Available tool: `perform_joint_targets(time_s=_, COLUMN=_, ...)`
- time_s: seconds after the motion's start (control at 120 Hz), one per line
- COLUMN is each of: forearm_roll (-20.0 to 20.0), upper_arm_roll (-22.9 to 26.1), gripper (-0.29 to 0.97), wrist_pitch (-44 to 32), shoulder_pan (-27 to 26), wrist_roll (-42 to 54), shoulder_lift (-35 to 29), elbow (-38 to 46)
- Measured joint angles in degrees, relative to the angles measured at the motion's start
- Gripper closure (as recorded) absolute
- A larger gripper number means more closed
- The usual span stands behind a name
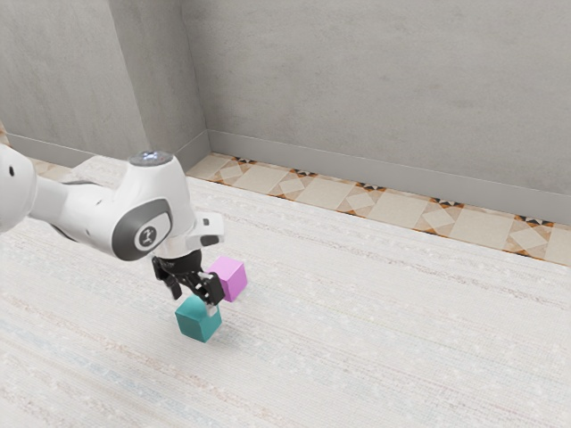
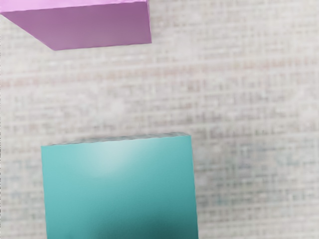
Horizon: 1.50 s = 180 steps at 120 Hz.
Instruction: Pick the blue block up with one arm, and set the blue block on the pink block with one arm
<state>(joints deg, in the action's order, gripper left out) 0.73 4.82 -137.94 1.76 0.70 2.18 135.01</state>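
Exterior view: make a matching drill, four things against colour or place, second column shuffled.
Things:
1 blue block
2 pink block
3 gripper
4 floor tiles

Colour or place:
a patterned, brown and cream
b teal
c black, just above the blue block
d lilac pink, nothing on top

Pairs: 1-b, 2-d, 3-c, 4-a

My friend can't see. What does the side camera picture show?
A white robot arm reaches in from the exterior view's left, its black gripper right over a blue block on a pale floor. A pink block sits close by, not touching it.
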Motion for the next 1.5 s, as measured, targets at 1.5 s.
perform_joint_targets(time_s=1.5, forearm_roll=0.9, upper_arm_roll=-1.7, gripper=0.27, wrist_pitch=-4.6, shoulder_pan=0.3, wrist_roll=1.0, shoulder_lift=8.5, elbow=-2.4)
